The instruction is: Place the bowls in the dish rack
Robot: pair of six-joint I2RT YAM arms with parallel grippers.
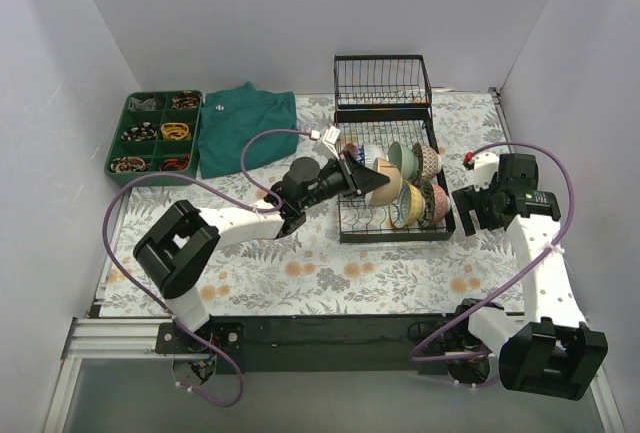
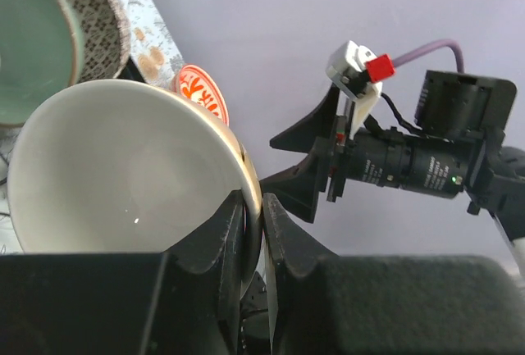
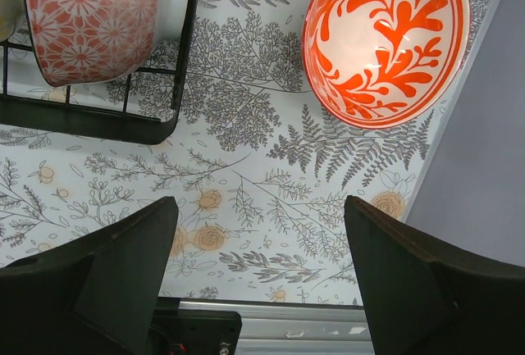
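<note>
Cream bowl (image 2: 123, 175), rim-pinched in left claw (image 2: 253, 211), tilts, likely to slot into dish rack (image 1: 390, 237); right claw (image 3: 261, 211) gapes over red-orange bowl (image 3: 385, 39).

White walls (image 1: 300, 13) around floral-patterned table (image 1: 300, 278)

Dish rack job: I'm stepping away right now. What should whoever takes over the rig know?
Left gripper: shut on the rim of the cream bowl, at the left side of the dish rack, not yet released.
Right gripper: open and empty, above the table right of the rack.
Done: several bowls stand on edge in the rack.
Left: seat the cream bowl, then load the orange bowl sitting on the table right of the rack.
</note>
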